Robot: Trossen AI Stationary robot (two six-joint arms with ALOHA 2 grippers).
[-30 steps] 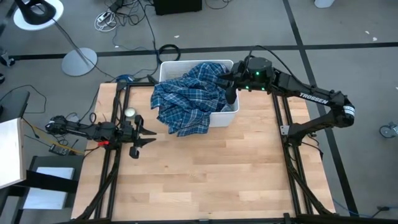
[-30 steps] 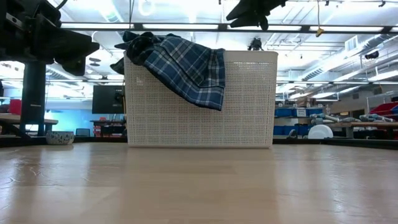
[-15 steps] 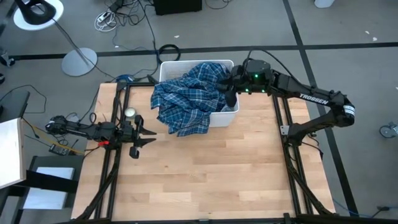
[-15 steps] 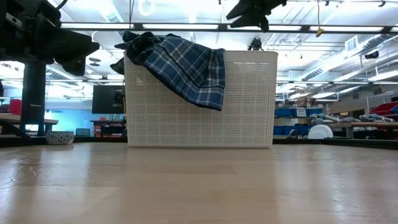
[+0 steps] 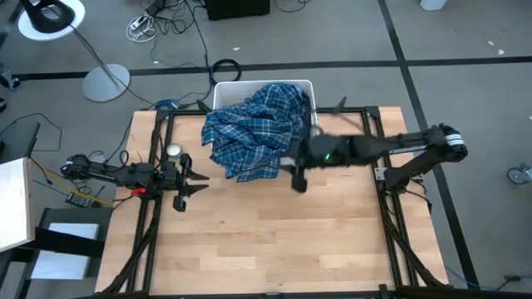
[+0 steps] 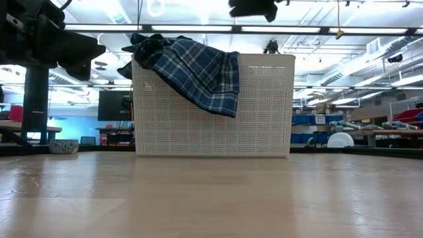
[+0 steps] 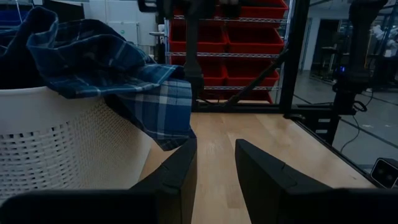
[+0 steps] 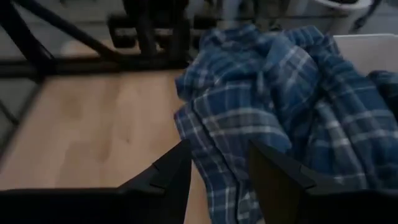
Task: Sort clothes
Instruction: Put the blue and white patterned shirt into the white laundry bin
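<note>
Plaid shirt (image 5: 253,133) drapes over the white bin (image 5: 303,155) at the table's (image 5: 274,241) far edge; right gripper (image 5: 297,176) hovers beside it, fingers apart, empty; left gripper (image 5: 199,178) waits near the left edge, parted.

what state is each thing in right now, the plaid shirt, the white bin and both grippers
blue-and-white plaid fabric shirt: crumpled, heaped on the bin and spilling over its rim, not gripped
white rectangular perforated plastic bin: upright on the wooden table, shirt draped over its front wall
left gripper: open, empty, waiting near the table's left edge
right gripper: open, empty, beside the shirt's hanging edge in front of the bin
</note>
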